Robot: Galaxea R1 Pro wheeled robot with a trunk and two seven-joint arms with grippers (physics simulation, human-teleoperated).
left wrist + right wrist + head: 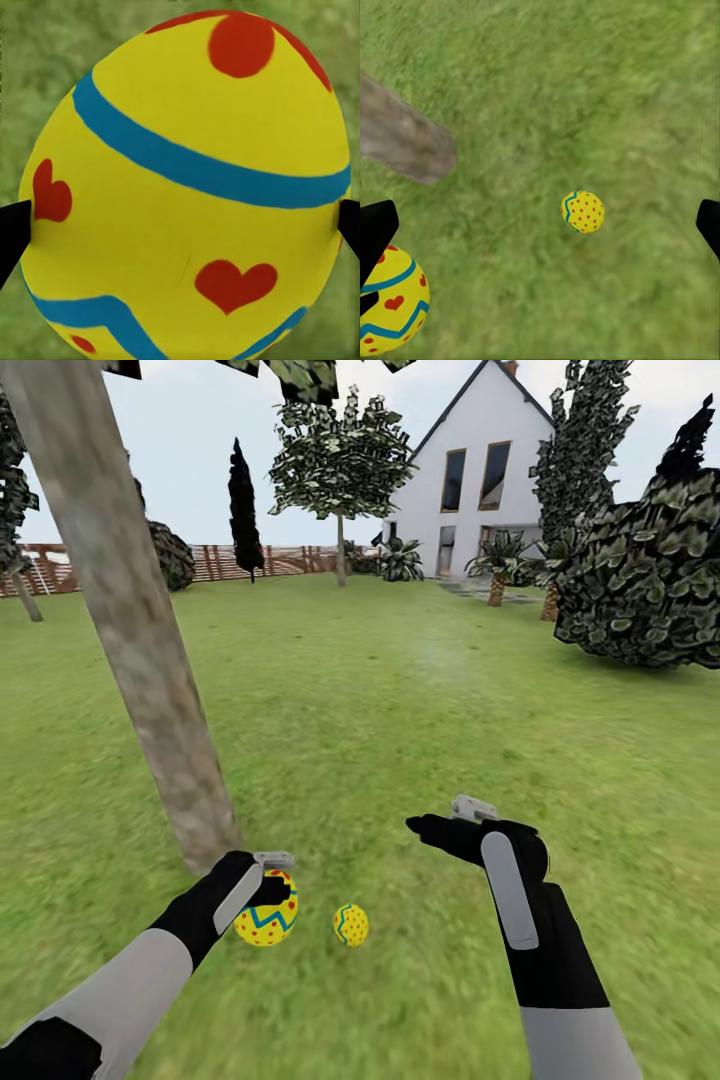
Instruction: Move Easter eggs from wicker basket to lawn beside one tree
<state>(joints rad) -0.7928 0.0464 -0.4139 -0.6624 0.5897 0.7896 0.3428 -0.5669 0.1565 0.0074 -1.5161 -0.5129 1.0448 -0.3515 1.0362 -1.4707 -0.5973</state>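
A yellow Easter egg (pixel 266 925) (pixel 187 187) with blue bands and red hearts sits between the fingers of my left gripper (pixel 268 880) (pixel 180 225), which is shut on it low over the lawn (pixel 380 700), close to the foot of the tree (pixel 150 680). I cannot tell whether this egg touches the grass. A second, red-dotted Easter egg (pixel 350 925) (pixel 583 211) lies on the grass just right of it. My right gripper (pixel 445 818) (pixel 540 229) hovers open and empty above and to the right. The wicker basket is out of view.
The trunk (pixel 401 139) leans up to the left. A big dark bush (pixel 650 580) stands at the right, the white house (pixel 480 470) and a thin-trunked tree (pixel 340 470) far back, and a wooden fence (pixel 240 560) along the far left. Open grass stretches ahead.
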